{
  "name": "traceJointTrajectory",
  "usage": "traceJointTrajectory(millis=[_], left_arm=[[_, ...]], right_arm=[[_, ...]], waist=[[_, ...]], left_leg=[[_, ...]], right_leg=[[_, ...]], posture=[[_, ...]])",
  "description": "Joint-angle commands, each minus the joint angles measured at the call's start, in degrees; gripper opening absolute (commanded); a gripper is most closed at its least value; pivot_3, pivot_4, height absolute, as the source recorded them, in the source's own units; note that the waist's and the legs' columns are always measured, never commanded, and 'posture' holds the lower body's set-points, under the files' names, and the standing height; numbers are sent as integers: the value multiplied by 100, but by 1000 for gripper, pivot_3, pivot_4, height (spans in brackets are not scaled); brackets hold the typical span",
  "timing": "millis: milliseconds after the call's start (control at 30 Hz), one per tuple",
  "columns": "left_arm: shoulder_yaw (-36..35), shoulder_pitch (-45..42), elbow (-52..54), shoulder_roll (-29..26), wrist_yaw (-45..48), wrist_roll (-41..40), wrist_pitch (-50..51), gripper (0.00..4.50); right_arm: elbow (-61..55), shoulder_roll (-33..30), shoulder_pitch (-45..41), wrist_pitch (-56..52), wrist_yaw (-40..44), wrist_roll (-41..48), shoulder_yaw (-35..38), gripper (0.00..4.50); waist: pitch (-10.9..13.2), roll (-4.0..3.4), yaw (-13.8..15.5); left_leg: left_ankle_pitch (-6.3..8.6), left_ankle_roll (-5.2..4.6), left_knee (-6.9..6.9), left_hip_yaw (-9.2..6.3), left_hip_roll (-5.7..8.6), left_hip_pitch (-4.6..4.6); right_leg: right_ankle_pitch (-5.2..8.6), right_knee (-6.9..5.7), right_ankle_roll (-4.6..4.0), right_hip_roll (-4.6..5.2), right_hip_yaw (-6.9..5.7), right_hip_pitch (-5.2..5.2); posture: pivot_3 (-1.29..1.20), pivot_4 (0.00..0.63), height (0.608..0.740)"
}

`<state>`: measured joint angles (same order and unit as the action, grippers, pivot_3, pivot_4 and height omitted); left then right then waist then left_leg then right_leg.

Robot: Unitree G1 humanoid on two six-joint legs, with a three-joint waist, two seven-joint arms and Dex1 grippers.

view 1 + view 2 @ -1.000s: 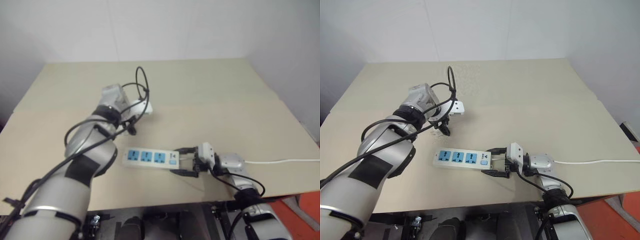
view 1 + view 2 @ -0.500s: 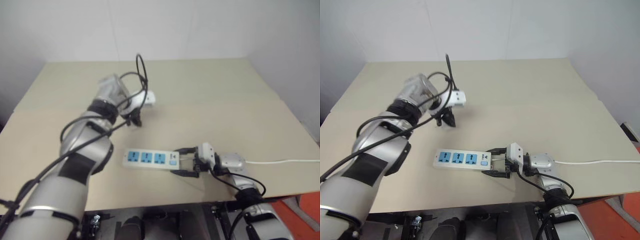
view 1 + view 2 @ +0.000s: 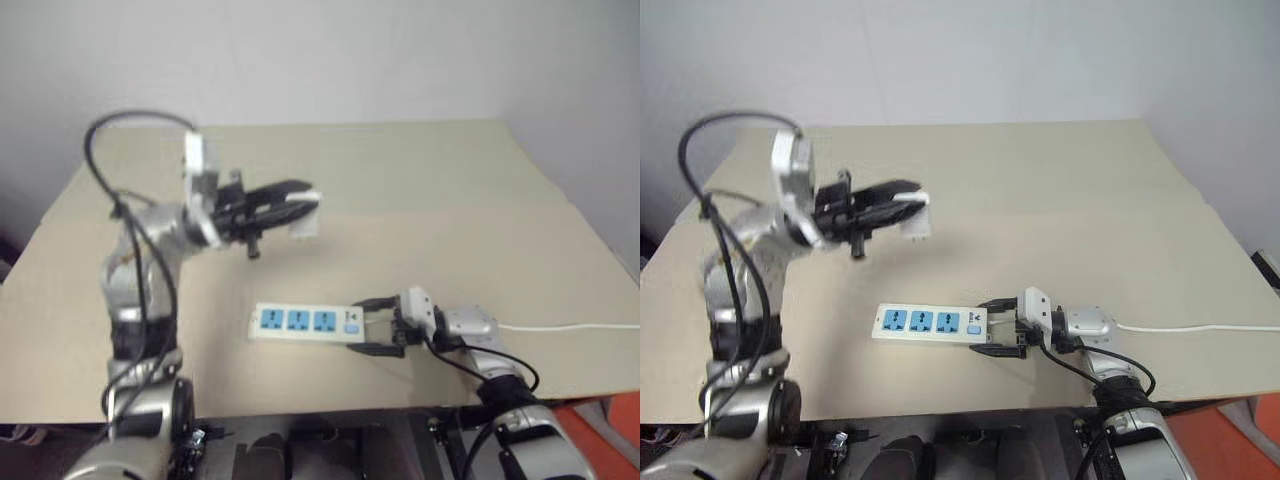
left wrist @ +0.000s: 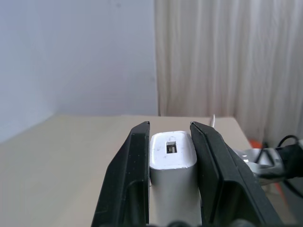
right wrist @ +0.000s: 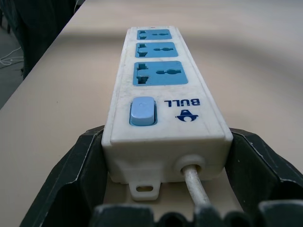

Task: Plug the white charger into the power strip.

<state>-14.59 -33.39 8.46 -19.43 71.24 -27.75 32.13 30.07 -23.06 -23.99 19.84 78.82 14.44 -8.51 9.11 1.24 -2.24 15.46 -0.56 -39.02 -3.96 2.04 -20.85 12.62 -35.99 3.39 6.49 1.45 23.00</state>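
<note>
The white charger [image 4: 173,158] is a small white cube pinched between the two black fingers of my left gripper [image 3: 305,205], which is shut on it. It hangs above the table, left of centre, with the gripper pointing level to the right. The power strip [image 3: 300,322] lies flat near the table's front edge, its three blue sockets [image 5: 156,73] facing up. My right gripper [image 3: 356,324] straddles the strip's switch end, a black finger [image 5: 78,175] pressed to each side. The charger is up above the middle of the strip, well apart from it.
A thin white cord [image 3: 580,326] runs from the strip's end off to the right along the table [image 3: 450,200]. A black cable [image 3: 120,130] loops above my left arm. A white wall stands behind the table's far edge.
My left arm has lifted the charger off the table, drawn it back and swung round until the gripper points right. The right gripper and the strip have stayed put.
</note>
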Motion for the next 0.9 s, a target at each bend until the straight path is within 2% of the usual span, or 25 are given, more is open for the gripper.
traceJointTrajectory(millis=[33, 133, 200, 300, 600, 800, 900], left_arm=[[14, 515, 319, -31, 98, -489, -376, 1007], [27, 773, -14, -169, 529, -977, -274, 1007], [287, 884, -331, -338, 844, -825, -503, 1007], [792, 921, -756, -528, 1305, -482, -1050, 1007], [1309, 353, -1903, -230, 1680, -234, -2322, 1007], [1442, 88, -2380, 32, 1853, -352, -2469, 1007], [1556, 46, -2692, 108, 1827, -166, -2616, 1007]], right_arm=[[304, -73, 66, -50, 37, -162, -79, 3424], [332, -56, 45, -39, 54, -168, -105, 3424], [330, -39, 36, -36, 58, -168, -123, 3424], [333, -36, 23, -27, 54, -184, -138, 3424], [268, -122, 34, -66, 222, -167, -173, 3424], [241, -152, 64, -51, 267, -174, -197, 3424], [180, -174, 93, -102, 244, -173, -201, 3424]], waist=[[-1, 2, 21], [1, 3, 39], [1, 3, 39], [1, 3, 32], [1, 4, 32], [1, 4, 26], [1, 4, 27]], left_leg=[[-2, 3, 0, 1, 0, 3], [-5, 8, 1, 5, -1, 36], [-5, 8, 5, 5, -3, 69], [-5, 7, 5, 9, -2, 71], [-4, 5, 6, 9, -4, 68], [1, -2, 7, 9, -3, 64], [2, -5, 8, 10, -3, 64]], right_leg=[[-4, 2, -6, -1, 1, -1], [-6, 3, -11, -5, 3, -35], [-3, 12, -12, -9, -2, -75], [-2, 15, -12, -10, -1, -78], [-3, 20, -13, -10, 0, -75], [-2, 26, -12, -9, 0, -74], [-1, 28, -10, -10, 0, -74]], posture=[[0, 150, 740], [0, 150, 740], [0, 150, 740], [0, 150, 740], [0, 150, 740], [0, 150, 740], [0, 150, 740]])
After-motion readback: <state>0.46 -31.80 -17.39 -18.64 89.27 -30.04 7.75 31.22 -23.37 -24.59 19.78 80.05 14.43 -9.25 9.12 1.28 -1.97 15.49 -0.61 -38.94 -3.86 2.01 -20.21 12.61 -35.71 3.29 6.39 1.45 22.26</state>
